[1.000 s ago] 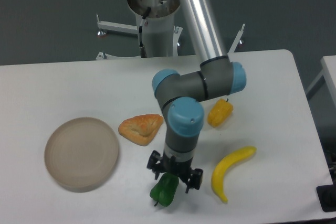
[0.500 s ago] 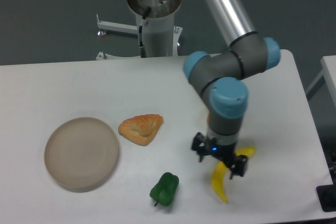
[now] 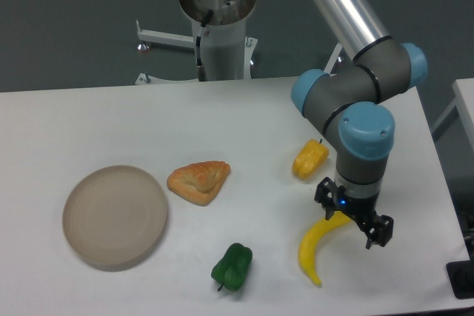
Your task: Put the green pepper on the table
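Green pepper (image 3: pixel 232 266) lies free on the table (image 3: pixel 89 116), looking light, rigid, glossy and likely slippery, best pinched across its lobes, while the gripper (image 3: pixel 354 221) hangs spread, holding nothing.

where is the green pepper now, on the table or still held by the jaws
On the table. The green pepper lies alone on the white table, in front of the pastry, with the gripper well away over the banana.

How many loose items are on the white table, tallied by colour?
Green: 1, glossy lobed green toy pepper
Yellow: 2, yellow-orange toy pepper, curved yellow toy banana
Golden-brown: 1, triangular toy pastry
Beige: 1, round beige plate
Total: 5
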Robot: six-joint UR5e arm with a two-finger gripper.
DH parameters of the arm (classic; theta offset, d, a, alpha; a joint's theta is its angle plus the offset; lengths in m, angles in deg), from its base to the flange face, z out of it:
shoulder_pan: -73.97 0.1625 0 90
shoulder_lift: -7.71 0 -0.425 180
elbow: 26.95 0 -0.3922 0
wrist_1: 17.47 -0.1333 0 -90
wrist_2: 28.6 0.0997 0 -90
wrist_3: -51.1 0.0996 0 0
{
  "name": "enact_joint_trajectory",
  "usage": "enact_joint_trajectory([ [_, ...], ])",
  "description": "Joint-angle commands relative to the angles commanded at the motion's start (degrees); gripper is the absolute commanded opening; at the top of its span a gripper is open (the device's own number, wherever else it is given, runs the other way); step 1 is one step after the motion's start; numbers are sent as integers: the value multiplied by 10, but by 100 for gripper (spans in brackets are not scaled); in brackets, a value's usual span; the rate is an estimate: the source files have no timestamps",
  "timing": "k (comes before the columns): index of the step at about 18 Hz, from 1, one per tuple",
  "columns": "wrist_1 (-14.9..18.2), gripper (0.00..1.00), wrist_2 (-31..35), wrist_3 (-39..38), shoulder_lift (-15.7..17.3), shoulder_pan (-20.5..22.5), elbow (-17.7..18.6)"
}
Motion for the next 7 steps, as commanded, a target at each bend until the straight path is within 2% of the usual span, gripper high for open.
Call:
enact_joint_trajectory([
  [7, -3, 100, 11, -1, -1, -2, 5],
])
